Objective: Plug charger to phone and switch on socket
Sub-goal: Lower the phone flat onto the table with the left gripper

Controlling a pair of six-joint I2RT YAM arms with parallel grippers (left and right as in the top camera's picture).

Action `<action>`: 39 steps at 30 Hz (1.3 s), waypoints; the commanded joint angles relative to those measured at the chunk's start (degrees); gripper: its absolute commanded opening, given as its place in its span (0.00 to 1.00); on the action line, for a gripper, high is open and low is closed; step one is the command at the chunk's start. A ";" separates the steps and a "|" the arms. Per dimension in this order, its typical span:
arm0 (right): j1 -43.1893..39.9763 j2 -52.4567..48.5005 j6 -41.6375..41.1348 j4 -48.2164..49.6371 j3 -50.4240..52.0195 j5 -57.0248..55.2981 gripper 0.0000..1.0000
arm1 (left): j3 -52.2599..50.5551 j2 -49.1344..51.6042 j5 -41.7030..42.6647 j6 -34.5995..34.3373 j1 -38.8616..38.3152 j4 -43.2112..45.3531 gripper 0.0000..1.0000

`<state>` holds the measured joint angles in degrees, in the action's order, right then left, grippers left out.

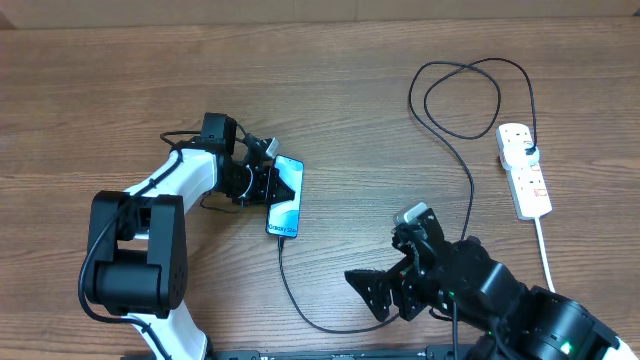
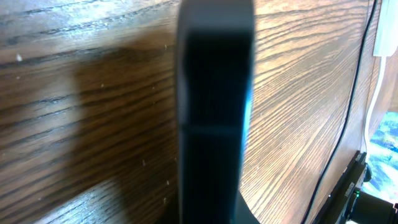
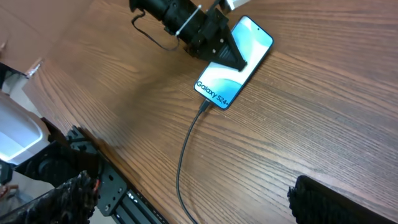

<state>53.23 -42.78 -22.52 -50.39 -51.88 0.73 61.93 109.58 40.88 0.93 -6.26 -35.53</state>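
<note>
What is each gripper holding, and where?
Left gripper grips the phone across its middle, from its long edge; right gripper holds nothing.

A brown wooden table (image 1: 120,90) fills almost the whole picture, with dark grain lines running across it. A paler brown strip (image 1: 300,8) lies along the top edge. The light is soft.

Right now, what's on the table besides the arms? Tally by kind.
phone: 1
charger cable: 1
power strip: 1
Total: 3
</note>
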 commanded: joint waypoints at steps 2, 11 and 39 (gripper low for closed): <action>-0.15 -1.09 -0.20 0.11 -1.44 -0.68 1.00 | 0.79 2.56 -0.42 3.17 -0.11 0.61 0.04; -0.15 -4.02 -0.20 0.90 -1.44 -0.68 1.00 | 0.79 5.75 -1.09 -0.11 -0.07 1.31 0.04; -0.15 -7.87 -0.20 3.80 -1.44 -0.66 1.00 | 0.79 5.92 -14.34 -10.38 -0.09 0.98 0.43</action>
<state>53.23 -50.81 -22.48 -47.09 -51.88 0.62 63.90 113.23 40.05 -7.64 -6.37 -34.70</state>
